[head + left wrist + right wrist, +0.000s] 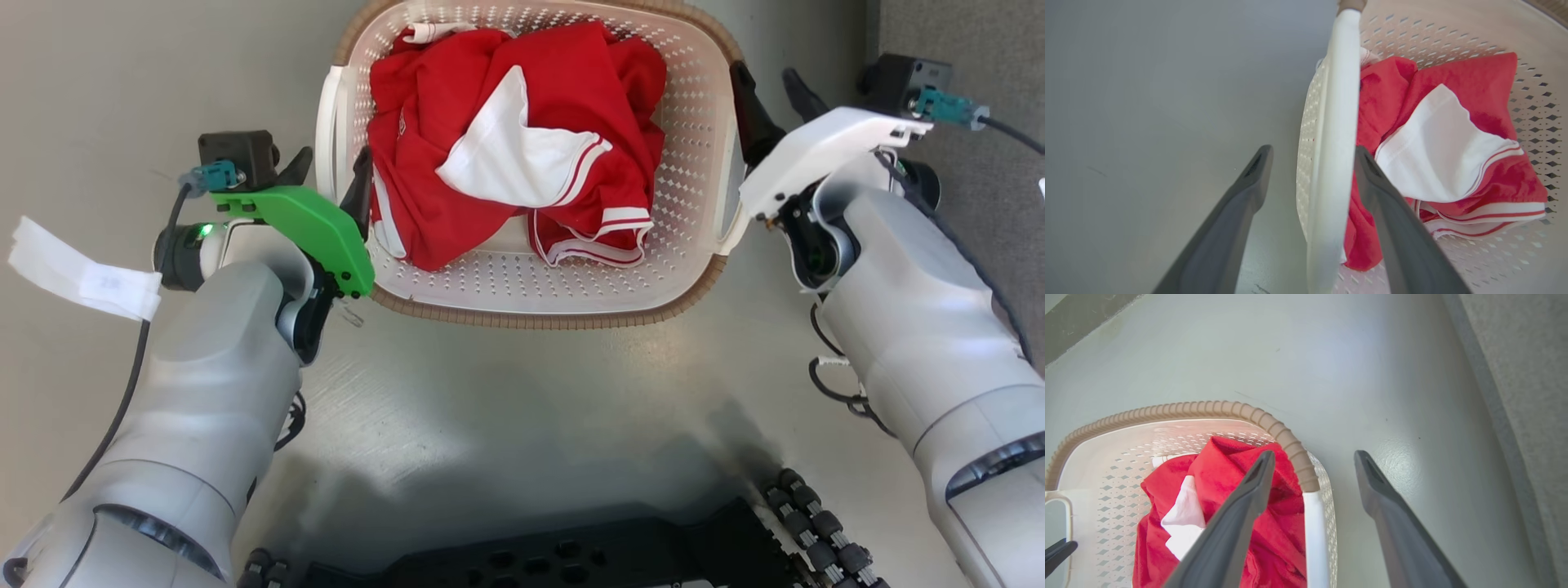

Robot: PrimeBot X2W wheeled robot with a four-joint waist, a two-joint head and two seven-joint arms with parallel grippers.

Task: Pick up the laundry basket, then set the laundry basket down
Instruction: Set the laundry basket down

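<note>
The laundry basket (686, 188), cream-white and perforated with a brown woven-look rim, sits on the pale floor at the top middle of the head view, holding red and white clothes (522, 139). My left gripper (328, 173) is open and straddles the basket's left white handle (1331, 134), one finger outside and one inside against the clothes. My right gripper (771, 98) is open too, straddling the right handle (1315, 539) near the end of the brown rim (1286, 441). Gaps show between fingers and handles.
Pale grey floor (522, 408) surrounds the basket. A darker grey carpet edge (1515, 396) runs along the right. My dark wheeled base (555, 555) lies at the bottom of the head view. A white tag (82, 273) hangs off the left arm's cable.
</note>
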